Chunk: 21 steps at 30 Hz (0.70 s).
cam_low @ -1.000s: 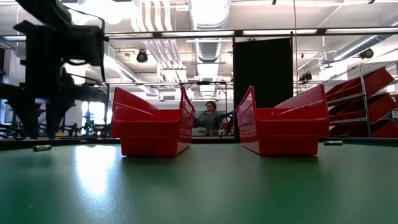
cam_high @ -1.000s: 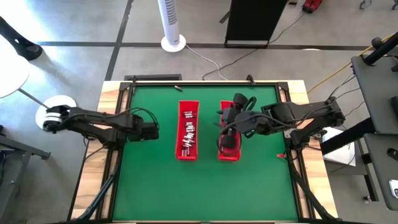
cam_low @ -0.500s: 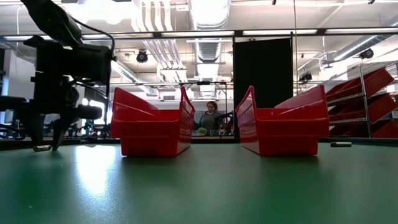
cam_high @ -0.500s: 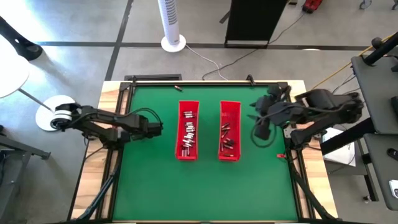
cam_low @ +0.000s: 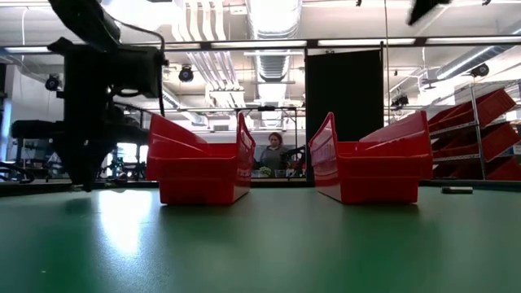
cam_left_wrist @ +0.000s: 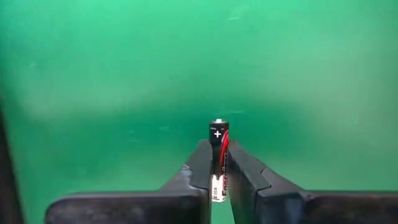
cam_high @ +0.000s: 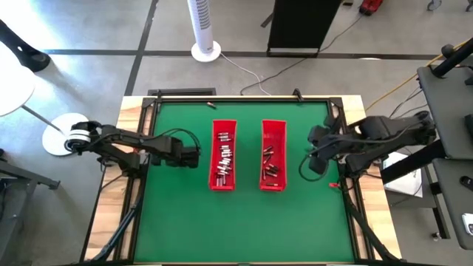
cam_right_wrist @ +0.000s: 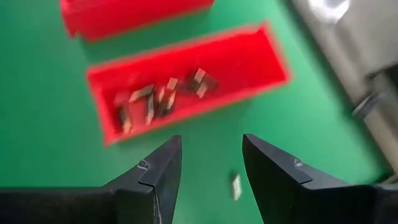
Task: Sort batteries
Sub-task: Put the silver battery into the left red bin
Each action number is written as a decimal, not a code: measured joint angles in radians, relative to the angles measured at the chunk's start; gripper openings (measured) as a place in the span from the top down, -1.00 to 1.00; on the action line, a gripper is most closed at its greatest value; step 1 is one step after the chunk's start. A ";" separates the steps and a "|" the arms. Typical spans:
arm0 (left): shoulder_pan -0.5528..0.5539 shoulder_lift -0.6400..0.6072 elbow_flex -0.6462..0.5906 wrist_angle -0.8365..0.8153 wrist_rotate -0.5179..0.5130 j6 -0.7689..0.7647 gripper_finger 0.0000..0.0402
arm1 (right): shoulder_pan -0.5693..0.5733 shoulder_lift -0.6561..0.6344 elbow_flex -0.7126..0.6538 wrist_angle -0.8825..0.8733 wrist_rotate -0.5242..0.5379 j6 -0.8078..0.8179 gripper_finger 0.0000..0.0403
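Batteries, small silvery and dark cylinders, lie sorted in two long red plastic trays, and one more is pinched by the left arm.

One slim black-and-red battery (cam_left_wrist: 217,158) with a plus mark on its end is clamped between the fingers of the left gripper (cam_left_wrist: 217,180), low over the green bench (cam_high: 244,222) just beside the left tray (cam_high: 224,154). The right gripper (cam_right_wrist: 209,163) hangs with fingers spread and empty beside the right tray (cam_high: 273,155), above a small loose battery (cam_right_wrist: 236,185) lying on the bench. The grip on the held battery is narrow, only on its lower part, so I think it could turn or slip out on the way to a tray. The loose battery may also roll away if a finger pushes it from one side.
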 joint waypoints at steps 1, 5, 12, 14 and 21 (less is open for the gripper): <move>-0.010 -0.002 0.011 0.003 -0.013 0.013 0.97 | 0.000 -0.010 -0.031 -0.002 -0.034 0.035 0.20; -0.061 -0.007 0.065 -0.004 -0.074 0.060 0.98 | 0.010 -0.041 -0.133 -0.001 -0.120 0.145 0.20; -0.194 -0.008 0.206 -0.023 -0.182 0.194 0.99 | 0.046 -0.046 -0.218 0.026 -0.226 0.274 0.20; -0.250 -0.008 0.272 -0.070 -0.212 0.226 0.99 | 0.051 -0.035 -0.223 0.026 -0.296 0.326 0.20; -0.441 -0.007 0.567 -0.191 -0.356 0.478 1.00 | 0.090 -0.023 -0.188 0.050 -0.313 0.356 0.20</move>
